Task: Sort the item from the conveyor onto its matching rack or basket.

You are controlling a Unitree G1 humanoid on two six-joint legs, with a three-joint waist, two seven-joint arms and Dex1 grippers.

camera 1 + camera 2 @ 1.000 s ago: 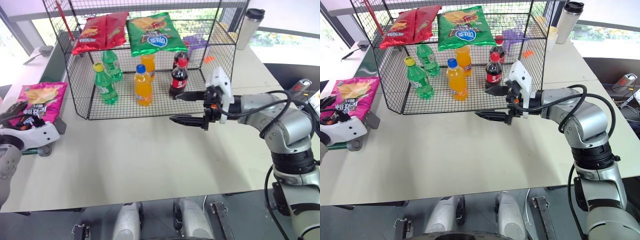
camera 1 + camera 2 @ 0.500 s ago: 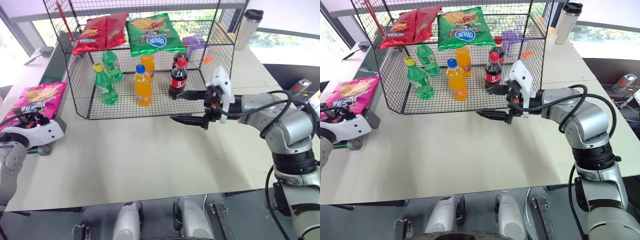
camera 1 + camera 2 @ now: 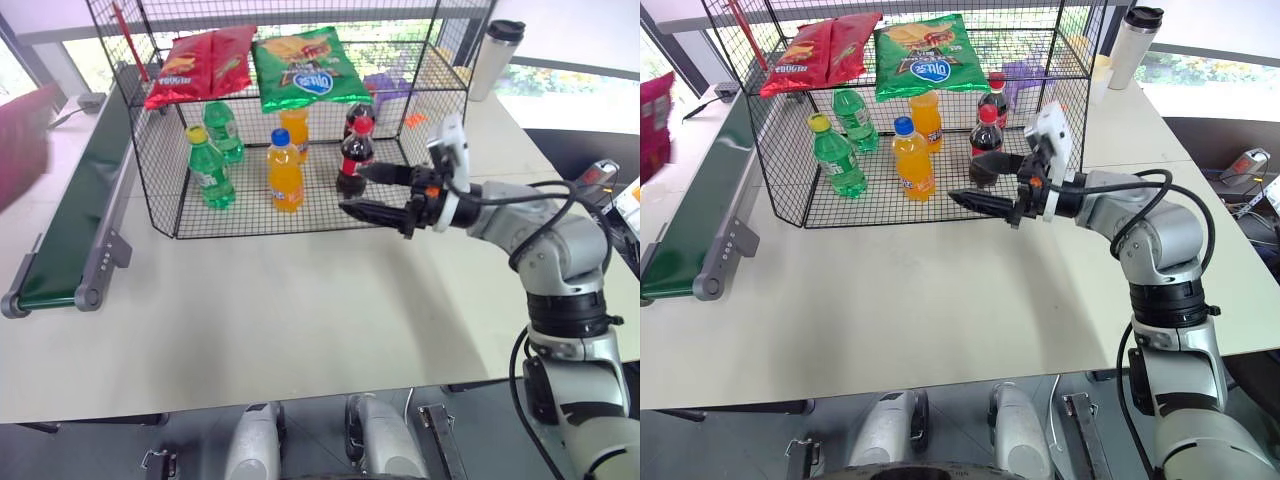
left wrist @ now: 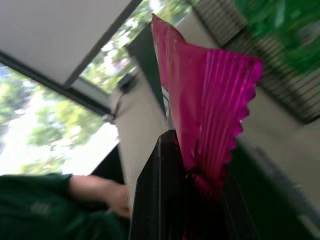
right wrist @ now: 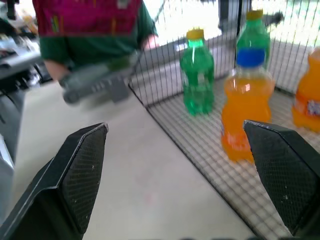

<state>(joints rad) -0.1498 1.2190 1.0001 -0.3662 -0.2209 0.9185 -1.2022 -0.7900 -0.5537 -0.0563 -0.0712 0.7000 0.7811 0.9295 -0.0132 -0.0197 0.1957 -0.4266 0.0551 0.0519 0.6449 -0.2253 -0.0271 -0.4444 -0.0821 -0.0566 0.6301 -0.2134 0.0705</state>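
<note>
The left gripper is clenched on the pink chip bag, held up at the far left above the conveyor. The rack stands to its right, top shelf carrying chip bags. The right gripper, jaws spread and empty, is nearer the rack.

green soda bottles: stood beyond the right gripper's fingertips
orange soda bottles: stood nearer those fingertips
dark cola bottles: just beside them
steel tumbler: well behind
red chip bags, green chip bag: lay higher up
</note>
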